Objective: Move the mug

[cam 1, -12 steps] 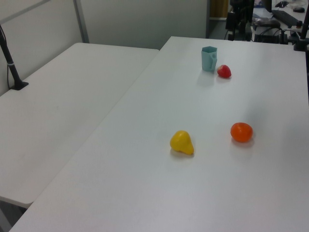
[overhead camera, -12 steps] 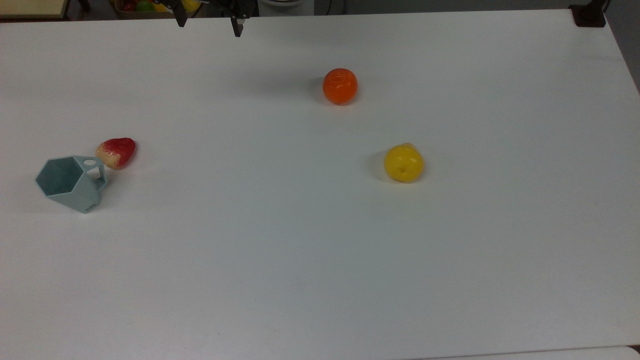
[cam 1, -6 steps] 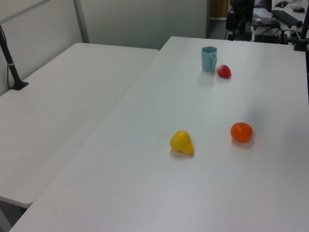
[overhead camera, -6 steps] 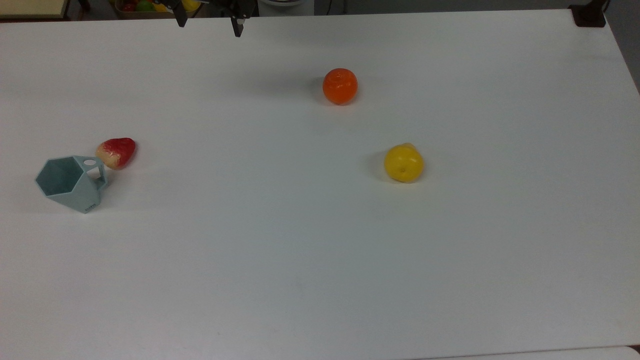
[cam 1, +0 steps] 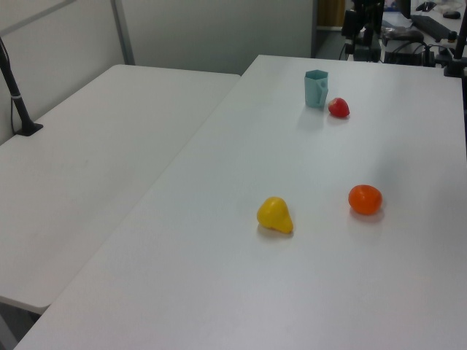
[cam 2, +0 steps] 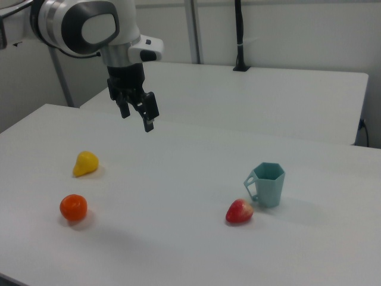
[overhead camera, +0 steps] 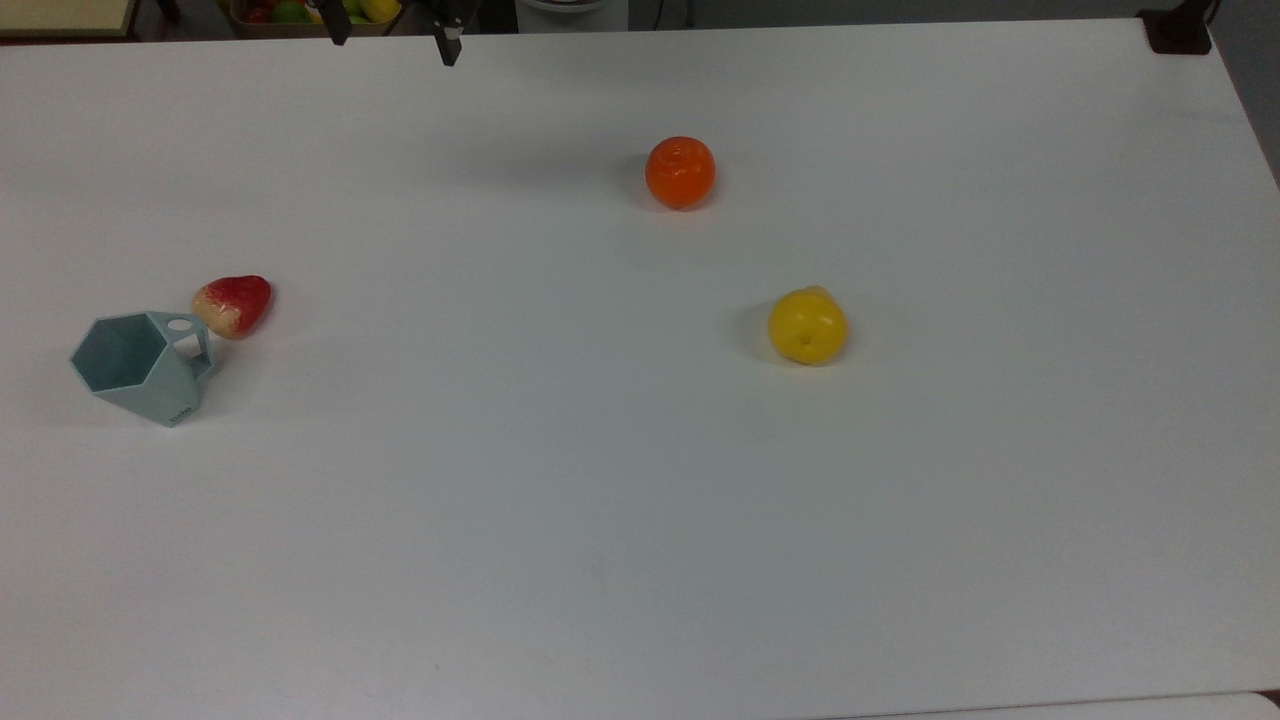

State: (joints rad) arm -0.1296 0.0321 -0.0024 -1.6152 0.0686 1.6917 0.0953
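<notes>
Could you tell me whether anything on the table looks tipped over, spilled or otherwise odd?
Nothing stands out. The mug stands upright beside the strawberry; whether they touch is unclear. The orange and the yellow fruit sit apart on the table. The open tool hangs above it, holding nothing.

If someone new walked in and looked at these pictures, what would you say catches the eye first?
Probably the bright fruits on the white table: an orange and a yellow pear towards the top view's right. At the top view's left stands the pale blue-green mug with a red strawberry close beside its handle. In the right view the open gripper hangs above the table, well clear of the mug.
</notes>
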